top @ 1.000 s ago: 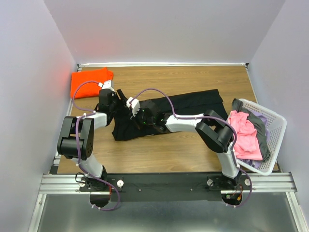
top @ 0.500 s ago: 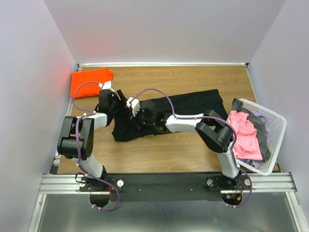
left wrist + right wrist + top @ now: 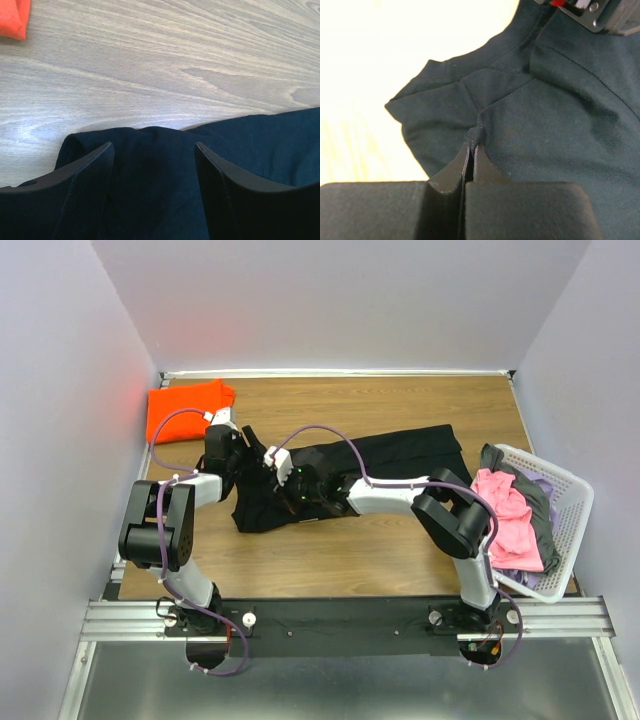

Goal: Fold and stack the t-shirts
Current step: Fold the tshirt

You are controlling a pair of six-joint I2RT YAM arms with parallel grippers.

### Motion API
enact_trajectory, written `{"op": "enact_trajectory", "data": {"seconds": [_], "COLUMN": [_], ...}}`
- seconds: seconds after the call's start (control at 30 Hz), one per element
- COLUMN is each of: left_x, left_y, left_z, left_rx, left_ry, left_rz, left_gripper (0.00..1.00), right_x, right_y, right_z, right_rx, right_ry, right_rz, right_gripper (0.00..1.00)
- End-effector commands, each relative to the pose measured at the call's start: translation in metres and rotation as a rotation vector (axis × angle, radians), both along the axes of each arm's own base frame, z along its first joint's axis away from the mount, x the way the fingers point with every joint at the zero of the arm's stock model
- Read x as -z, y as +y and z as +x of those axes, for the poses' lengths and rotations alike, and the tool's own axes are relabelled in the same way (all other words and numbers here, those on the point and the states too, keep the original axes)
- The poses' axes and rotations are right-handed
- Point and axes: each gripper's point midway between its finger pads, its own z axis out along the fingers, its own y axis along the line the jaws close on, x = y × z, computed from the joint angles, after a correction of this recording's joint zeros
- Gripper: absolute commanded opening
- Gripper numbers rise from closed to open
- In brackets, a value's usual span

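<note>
A large black t-shirt [image 3: 400,455] lies spread across the middle of the wooden table. My right gripper [image 3: 283,490] is low over its left part, shut on a small pinched ridge of the black cloth [image 3: 476,134], which bulges up between the tips [image 3: 474,145]. My left gripper [image 3: 240,458] hovers at the shirt's left end with its jaws open, black fabric [image 3: 160,190] beneath the gap [image 3: 152,150] and nothing held. A folded orange t-shirt [image 3: 185,408] rests at the back left corner, its edge [image 3: 12,17] showing in the left wrist view.
A white lattice basket [image 3: 572,485] stands at the right edge holding a pink shirt [image 3: 505,515] and grey-purple cloth [image 3: 545,510]. Purple cables loop over both arms. Walls enclose the table on three sides.
The right gripper's jaws have closed onto a fold of the black shirt, and its arm has shifted slightly. The left gripper has stayed open in place.
</note>
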Motion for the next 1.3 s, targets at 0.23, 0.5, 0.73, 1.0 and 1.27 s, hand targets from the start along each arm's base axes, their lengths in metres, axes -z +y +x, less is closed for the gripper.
{"op": "enact_trajectory", "data": {"seconds": [0.23,0.5,0.73,1.0,1.27], "left_x": [-0.001,-0.002,0.000,0.001,0.001], "left_y": [0.002,0.003,0.004,0.004,0.004], "left_z": [-0.001,-0.001,0.000,0.001,0.002], "left_rx": [0.003,-0.002,-0.006,-0.007,-0.007], "left_ry": [-0.006,-0.010,-0.004,-0.001,0.000], "left_rz": [0.005,0.009,0.012,0.014,0.016], "left_gripper": [0.73,0.74,0.74,0.74,0.74], "right_x": [-0.004,0.002,-0.011,-0.012,-0.016], "right_y": [-0.012,-0.017,-0.024,-0.028,-0.037], "right_z": [-0.027,-0.037,-0.036,-0.042,-0.049], "right_rx": [-0.092,-0.136,-0.116,-0.134,-0.163], "right_ry": [0.053,0.072,0.045,0.049,0.042], "right_rz": [-0.043,-0.071,-0.064,-0.070,-0.083], "right_gripper": [0.04,0.06,0.07,0.09,0.10]}}
